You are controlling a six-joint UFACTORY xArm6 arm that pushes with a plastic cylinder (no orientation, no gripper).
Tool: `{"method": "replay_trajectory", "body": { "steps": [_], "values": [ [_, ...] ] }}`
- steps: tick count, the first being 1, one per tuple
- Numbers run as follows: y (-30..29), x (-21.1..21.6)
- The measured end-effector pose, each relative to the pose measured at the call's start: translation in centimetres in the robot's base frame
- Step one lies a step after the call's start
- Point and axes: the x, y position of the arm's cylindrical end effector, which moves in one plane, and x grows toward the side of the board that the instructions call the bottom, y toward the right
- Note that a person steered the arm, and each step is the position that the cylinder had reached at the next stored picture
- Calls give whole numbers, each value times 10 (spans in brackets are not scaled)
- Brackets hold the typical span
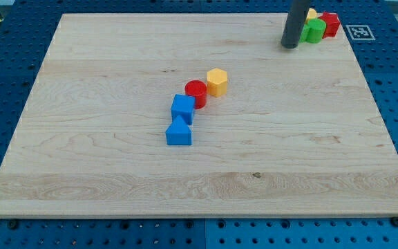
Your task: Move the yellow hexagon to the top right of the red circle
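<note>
The yellow hexagon (217, 81) stands near the board's middle, touching the red circle (196, 93) on its upper right side. My tip (289, 46) rests on the board near the view's top right, far to the right of and above both blocks. It is just left of a green block (314, 30).
Two blue blocks sit below left of the red circle: one (182, 108) touching it, another (179, 132) lower. At the top right corner a green block, a red block (331, 23) and a partly hidden yellow block (311, 14) are clustered. The wooden board (81, 173) lies on a blue pegboard.
</note>
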Motion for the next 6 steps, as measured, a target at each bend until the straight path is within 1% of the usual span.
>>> {"method": "replay_trajectory", "body": {
  "steps": [1, 2, 3, 4, 5, 6],
  "values": [
    [3, -8],
    [-29, 12],
    [-71, 68],
    [-109, 109],
    [-143, 129],
    [-120, 170]
  ]
}}
